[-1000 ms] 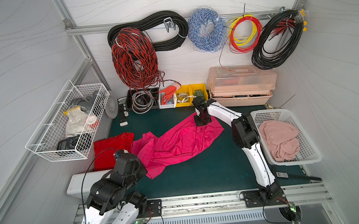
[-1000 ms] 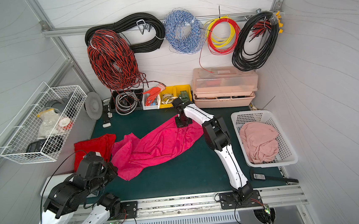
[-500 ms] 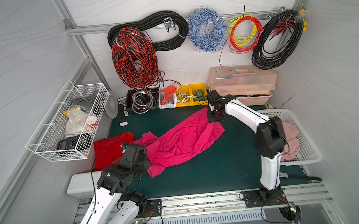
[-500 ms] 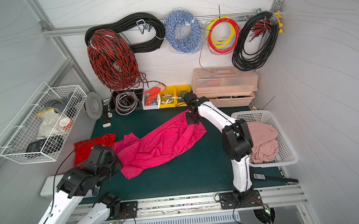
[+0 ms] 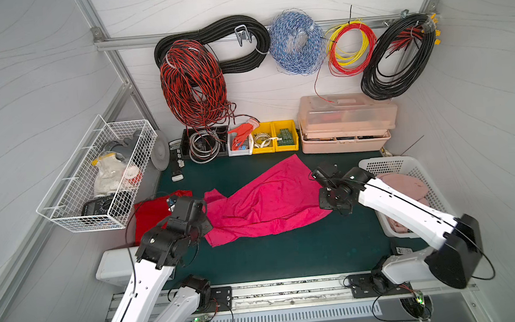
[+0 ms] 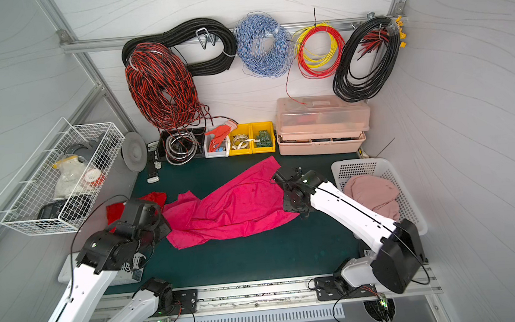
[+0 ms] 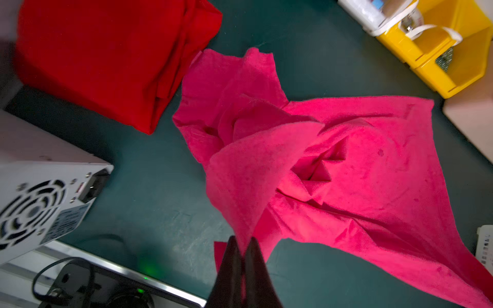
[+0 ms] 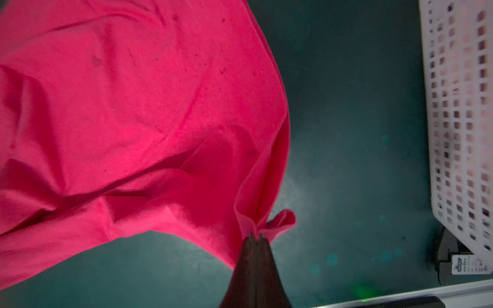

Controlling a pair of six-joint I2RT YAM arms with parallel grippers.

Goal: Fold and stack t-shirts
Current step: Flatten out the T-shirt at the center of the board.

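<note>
Since the earlier frames, the right arm point(image 5: 404, 210) has swung from the back of the mat point(image 5: 289, 256), by the yellow bins point(image 5: 274, 133), toward the white basket point(image 5: 385, 164). It has drawn the pink shirt point(image 5: 263, 205) out to that side. The left arm point(image 5: 146, 287) has reached farther forward over the shirt's other end.

**Pink shirt.** It lies crumpled and slantwise across the middle of the mat, one corner pointing back toward the bins, and stretches between the two grippers.

**Left gripper** point(image 7: 242, 240). The jaws are together, clamped on a fold of the pink shirt. In the left wrist view the cloth rises from the mat in a cone to the fingertips.

**Right gripper** point(image 8: 255, 236). The jaws are together, pinching the pink shirt's edge at the end nearest the basket. A small flap of cloth curls out past the tips, and the cloth is drawn up to them.

**Red shirt** point(image 7: 101, 58). It lies folded at the left edge of the mat, just beside the pink shirt's bunched left end. In both top views the left arm partly hides it. A grey box point(image 7: 40, 165) with a fan grille stands near it.

**Basket.** It sits at the right edge of the mat and holds a pale pink cloth point(image 5: 404, 184).
</note>
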